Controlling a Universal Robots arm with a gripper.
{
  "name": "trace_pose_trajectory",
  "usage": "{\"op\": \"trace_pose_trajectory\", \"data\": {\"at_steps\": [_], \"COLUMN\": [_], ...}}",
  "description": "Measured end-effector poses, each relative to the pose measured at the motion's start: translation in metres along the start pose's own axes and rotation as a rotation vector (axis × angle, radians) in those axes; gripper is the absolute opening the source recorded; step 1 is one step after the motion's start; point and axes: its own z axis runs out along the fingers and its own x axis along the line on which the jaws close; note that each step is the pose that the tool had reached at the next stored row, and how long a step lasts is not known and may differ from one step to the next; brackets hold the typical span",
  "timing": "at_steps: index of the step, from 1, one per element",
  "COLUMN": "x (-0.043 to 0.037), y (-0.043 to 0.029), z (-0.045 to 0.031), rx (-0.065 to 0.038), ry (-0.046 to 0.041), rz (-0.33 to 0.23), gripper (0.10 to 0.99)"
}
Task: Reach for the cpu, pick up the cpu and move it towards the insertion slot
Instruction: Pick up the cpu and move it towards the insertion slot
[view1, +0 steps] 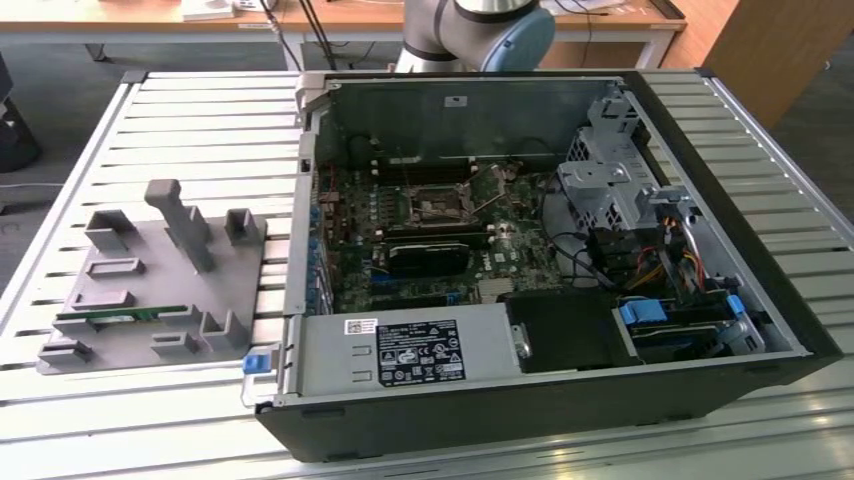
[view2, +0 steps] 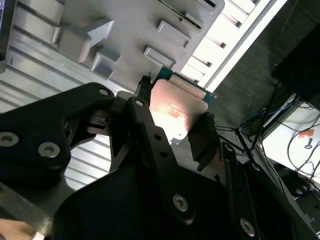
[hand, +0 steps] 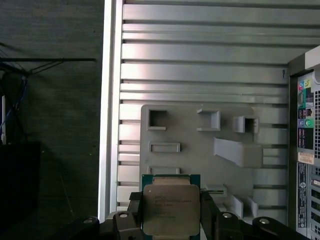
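The gripper's (hand: 171, 222) jaws were clamped on opposite edges of the cpu (hand: 171, 207), held over the grey fixture tray (hand: 190, 135), at nine o'clock from the insertion slot (view1: 438, 207) in the exterior view; the chip looked light, stiff, slick-topped and fragile, best gripped by its rim.

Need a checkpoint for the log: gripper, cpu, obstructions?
Gripper shut on cpu. Cpu over grey fixture tray, outside the case. Insertion slot inside the open case. No obstruction seen.
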Motion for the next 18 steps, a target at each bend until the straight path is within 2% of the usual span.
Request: {"op": "trace_pose_trajectory", "data": {"at_steps": [18], "x": [-0.0813], "y": [-0.0006], "z": [0.0064], "rx": [0.0], "ry": [0.001], "rz": [0.0], "gripper": [0.545]}}
